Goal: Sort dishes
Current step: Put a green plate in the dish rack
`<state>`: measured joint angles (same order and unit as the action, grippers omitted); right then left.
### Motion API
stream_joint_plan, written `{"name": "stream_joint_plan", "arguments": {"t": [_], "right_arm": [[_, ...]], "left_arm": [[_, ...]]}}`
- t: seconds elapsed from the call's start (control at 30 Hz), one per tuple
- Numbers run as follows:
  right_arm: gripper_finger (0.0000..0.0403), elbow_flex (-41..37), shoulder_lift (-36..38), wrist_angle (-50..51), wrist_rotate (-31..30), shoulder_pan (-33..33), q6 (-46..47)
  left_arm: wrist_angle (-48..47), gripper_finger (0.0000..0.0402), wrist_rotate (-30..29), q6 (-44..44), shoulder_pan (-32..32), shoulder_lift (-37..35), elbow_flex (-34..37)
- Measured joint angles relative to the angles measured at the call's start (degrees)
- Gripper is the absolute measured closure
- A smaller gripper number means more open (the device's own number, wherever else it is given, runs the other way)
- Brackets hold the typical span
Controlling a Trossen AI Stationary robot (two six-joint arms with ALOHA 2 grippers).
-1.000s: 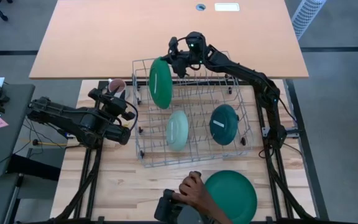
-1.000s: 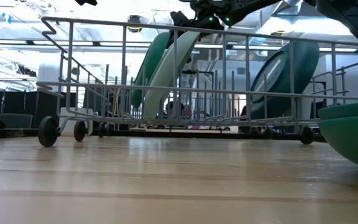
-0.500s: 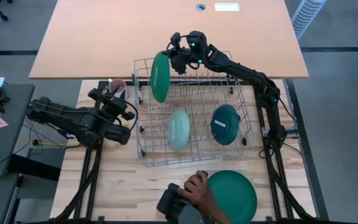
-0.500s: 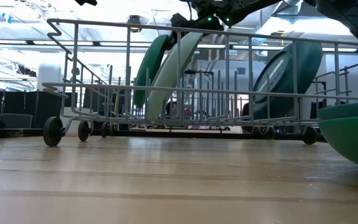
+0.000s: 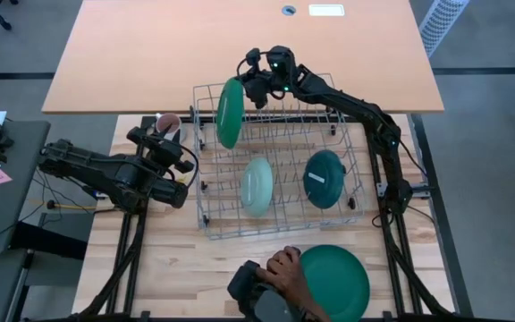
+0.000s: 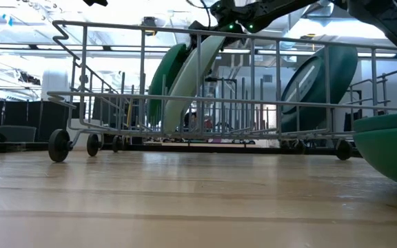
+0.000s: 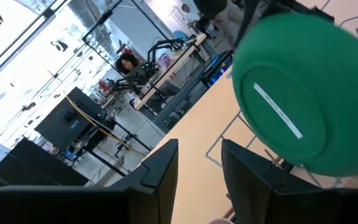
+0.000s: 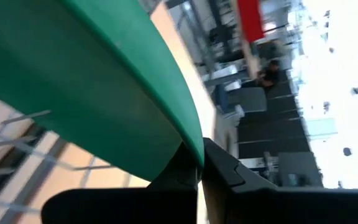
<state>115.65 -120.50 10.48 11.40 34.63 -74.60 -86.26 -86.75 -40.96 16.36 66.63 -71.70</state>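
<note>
You have four glossy round plates in view: two large dark green, one smaller dark teal, one small pale mint. The first large dark green plate (image 5: pixel 229 113) stands on edge in the far left corner of the silver wire dish rack (image 5: pixel 206 213), which rolls on small black wheels atop the light wooden counter (image 5: pixel 177 268). Your right end effector (image 5: pixel 256 90) pinches that plate's rim; the right wrist view shows the rim (image 8: pixel 166 106) wedged between the two dark fingers. The right arm reaches in from the counter's right side, stretched long across the rack's far rail.

The pale mint plate (image 5: pixel 256 186) leans in the rack's middle, and the dark teal plate (image 5: pixel 322 179), carrying a pale strip on its back, leans to its right, well apart from it. The second large dark green plate (image 5: pixel 333 282) lies flat on the counter's near edge, just in front of the rack, with a person's hand (image 5: pixel 282 269) beside its left rim.

Your left end effector (image 5: pixel 170 148) hovers left of the rack, fingers spread and empty, the arm folded low. One small pinkish-white mug (image 5: pixel 168 121) sits just beyond it, beside the rack's far left corner.
</note>
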Motion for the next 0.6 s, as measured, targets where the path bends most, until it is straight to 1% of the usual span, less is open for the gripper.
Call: {"name": "stream_joint_plan", "arguments": {"t": [0.17,0.4,0.5,0.6], "right_arm": [[0.0397,-0.1,-2.0,-0.3,-0.2,-0.1,-0.4],[0.0396,0.1,-4.5,-3.3,-1.3,-0.4,-0.8],[0.0388,0.1,-4.8,-2.9,-1.5,-0.3,-0.6],[0.0370,0.1,-5.2,-3.3,-1.6,-0.3,-0.9]], "left_arm": [[0.0,0.0286,0.0,0.0,0.0,0.0,0.0],[0.0,0.0286,0.1,0.6,0.0,0.0,0.0],[0.0,0.0286,0.2,1.0,0.0,0.0,0.0],[-0.1,0.0286,0.3,1.1,0.0,0.0,0.0]]}}
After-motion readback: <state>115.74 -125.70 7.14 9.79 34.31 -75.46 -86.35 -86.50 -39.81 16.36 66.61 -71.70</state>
